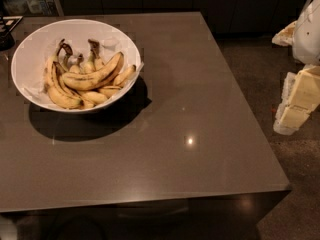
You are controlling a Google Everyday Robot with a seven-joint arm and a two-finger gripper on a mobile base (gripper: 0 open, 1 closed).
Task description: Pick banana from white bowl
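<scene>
Finding banana lying across bunch in bowl, upper left of frame, on table. Noting gripper at right edge, beyond table, well apart from bowl; it is released.

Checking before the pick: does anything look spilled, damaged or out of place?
Nothing stands out. The banana lies across the bunch inside the white bowl, brown-streaked but whole. The claw hangs beyond the right edge of the table, away from the bowl.

One wide glossy white bowl, far left: one long brown-streaked yellow banana, one paler bunch; one cream gripper, right.
</scene>
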